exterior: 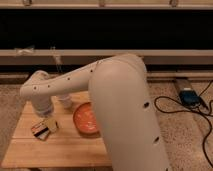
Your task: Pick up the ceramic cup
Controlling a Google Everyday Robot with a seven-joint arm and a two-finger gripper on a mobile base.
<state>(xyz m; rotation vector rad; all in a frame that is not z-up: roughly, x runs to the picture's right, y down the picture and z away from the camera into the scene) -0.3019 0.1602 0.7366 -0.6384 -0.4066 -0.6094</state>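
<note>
Planks of the bench (30, 150) lie nearest, their right side hidden by the white arm (125, 110). Toward the left edge lies a flat box (39, 131), with the gripper (50, 123) raised above it; whether it is open or holding anything cannot be told. An orange bowl (86, 120) sits mid-bench. The white cup (65, 101) stands near the far edge, partly behind the arm.

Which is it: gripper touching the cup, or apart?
Apart. In the camera view the gripper is raised over the table just left of the cup, with clear space between them, though the arm covers part of the cup.
</note>
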